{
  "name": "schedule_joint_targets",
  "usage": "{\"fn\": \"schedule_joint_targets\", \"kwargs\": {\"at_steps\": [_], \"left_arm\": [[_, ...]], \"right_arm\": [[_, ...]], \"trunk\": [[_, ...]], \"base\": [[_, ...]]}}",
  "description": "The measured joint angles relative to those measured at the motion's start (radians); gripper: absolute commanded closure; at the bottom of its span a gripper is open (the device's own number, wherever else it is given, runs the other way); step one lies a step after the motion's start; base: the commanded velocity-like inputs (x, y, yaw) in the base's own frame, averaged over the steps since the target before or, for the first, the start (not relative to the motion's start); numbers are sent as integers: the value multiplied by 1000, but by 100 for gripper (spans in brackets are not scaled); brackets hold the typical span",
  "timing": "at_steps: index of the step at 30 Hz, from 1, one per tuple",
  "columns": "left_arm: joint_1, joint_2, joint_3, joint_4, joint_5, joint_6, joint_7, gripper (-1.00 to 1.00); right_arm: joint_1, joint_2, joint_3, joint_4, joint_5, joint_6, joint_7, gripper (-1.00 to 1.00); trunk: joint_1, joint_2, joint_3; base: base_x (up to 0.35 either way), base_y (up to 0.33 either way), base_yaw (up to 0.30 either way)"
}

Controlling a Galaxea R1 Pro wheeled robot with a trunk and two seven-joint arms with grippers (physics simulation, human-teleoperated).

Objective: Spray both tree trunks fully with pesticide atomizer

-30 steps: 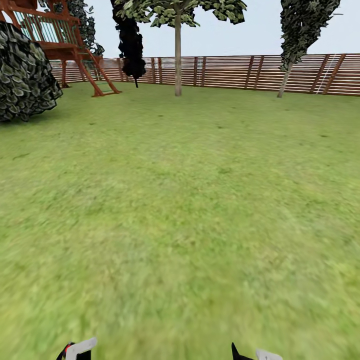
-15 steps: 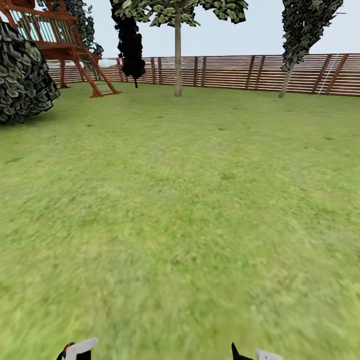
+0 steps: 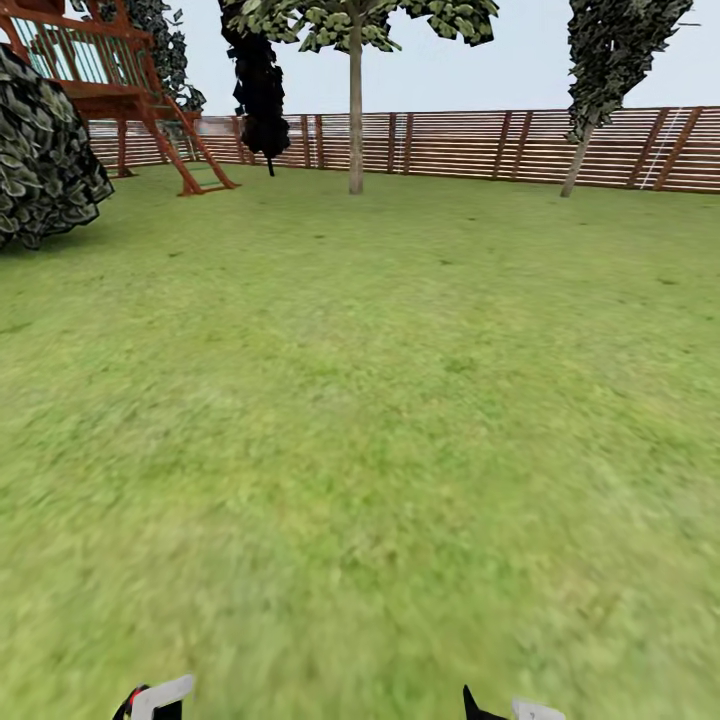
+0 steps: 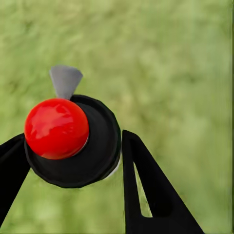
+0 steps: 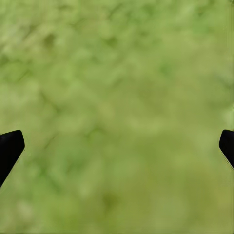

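Left gripper [image 4: 73, 161] jaws closed around the atomizer [image 4: 70, 141], right gripper [image 5: 117, 146] jaws spread wide, holding nothing

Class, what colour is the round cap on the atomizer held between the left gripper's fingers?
Glossy red cap, seated on the atomizer's black top; the left wrist view shows it best.

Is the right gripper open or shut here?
Open: in the right wrist view, the right gripper has its fingertips far apart, only lawn between.

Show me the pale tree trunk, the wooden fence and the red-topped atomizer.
tree trunk [image 3: 356, 120], head view, mid-trunk.
wooden fence [image 3: 450, 145], head view, slats.
atomizer [image 4: 56, 128], left wrist view, red top, between the left fingers [image 4: 146, 195].
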Motion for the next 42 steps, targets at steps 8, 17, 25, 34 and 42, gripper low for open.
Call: {"fn": "schedule_joint_targets", "kwargs": {"at_steps": [8,17,25,34,42], "left_arm": [[0,0,0,0,0,0,0,100],[0,0,0,0,0,0,0,100],[0,0,0,0,0,0,0,100],[0,0,-1,0,0,0,0,100],[0,0,-1,0,0,0,0,100]], "right_arm": [[0,-1,0,0,0,0,0,-100],[0,0,0,0,0,0,0,-100],[0,0,0,0,0,0,0,-100],[0,0,0,0,0,0,0,-100],[0,0,0,0,0,0,0,-100]], "trunk": [[0,0,0],[0,0,0],[0,0,0],[0,0,0],[0,0,0]], "base": [[339,0,0],[339,0,0],[339,0,0],[339,0,0],[339,0,0]]}}
